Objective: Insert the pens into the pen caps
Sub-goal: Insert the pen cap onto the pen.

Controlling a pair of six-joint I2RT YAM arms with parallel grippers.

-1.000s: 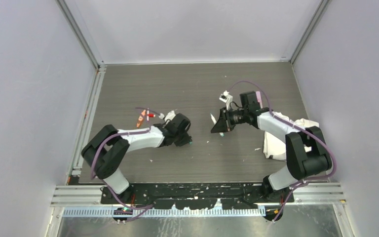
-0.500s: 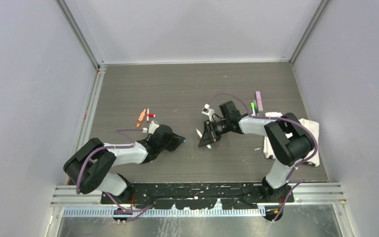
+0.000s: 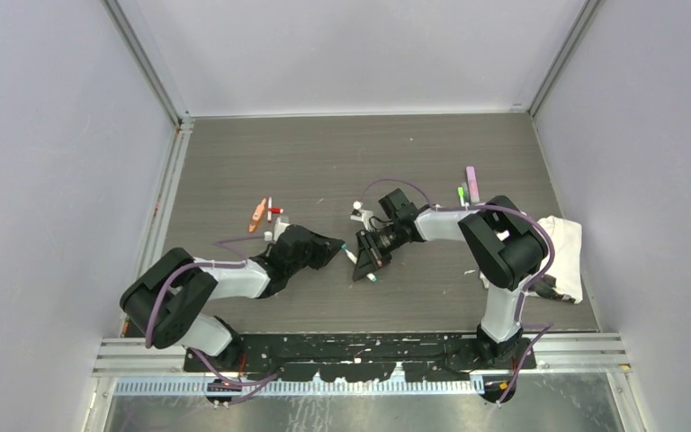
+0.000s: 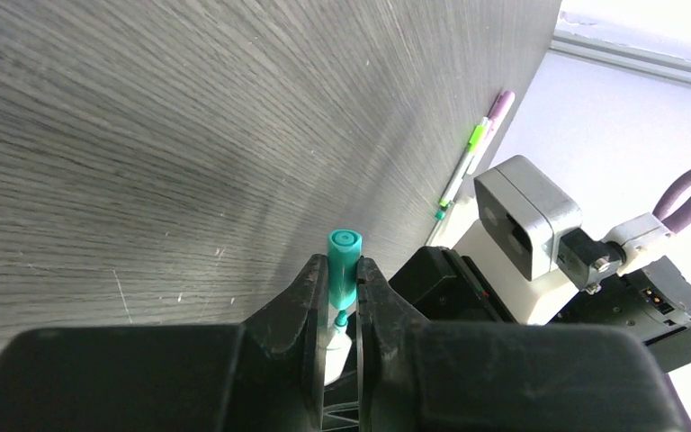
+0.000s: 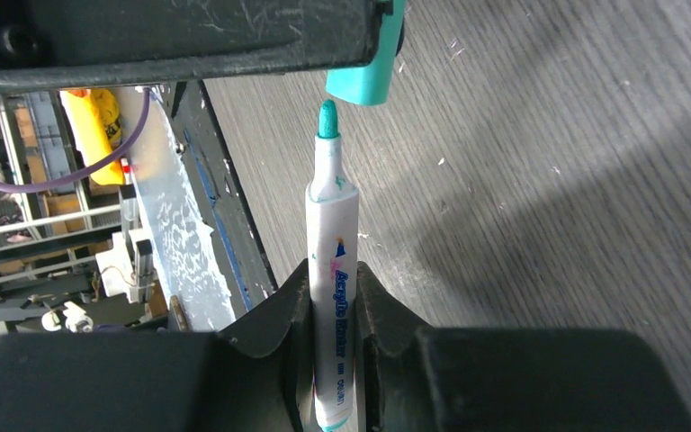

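My left gripper (image 4: 342, 279) is shut on a teal pen cap (image 4: 343, 265), its open end facing away from the wrist. My right gripper (image 5: 333, 297) is shut on a white pen (image 5: 332, 261) with a teal tip (image 5: 327, 119). In the right wrist view the tip sits just short of the cap (image 5: 366, 67), slightly off to one side. In the top view the left gripper (image 3: 336, 244) and the right gripper (image 3: 362, 266) meet at the table's middle, with the pen (image 3: 353, 256) between them.
An orange and a red pen piece (image 3: 261, 214) lie at the left. A pink pen (image 3: 472, 183) and a green pen (image 3: 462, 193) lie at the right back, also in the left wrist view (image 4: 472, 153). A white cloth (image 3: 565, 243) lies at the right.
The right arm has swung left and nearer with the pen. The left gripper has turned its cap towards it. The pen tip is now right at the cap.
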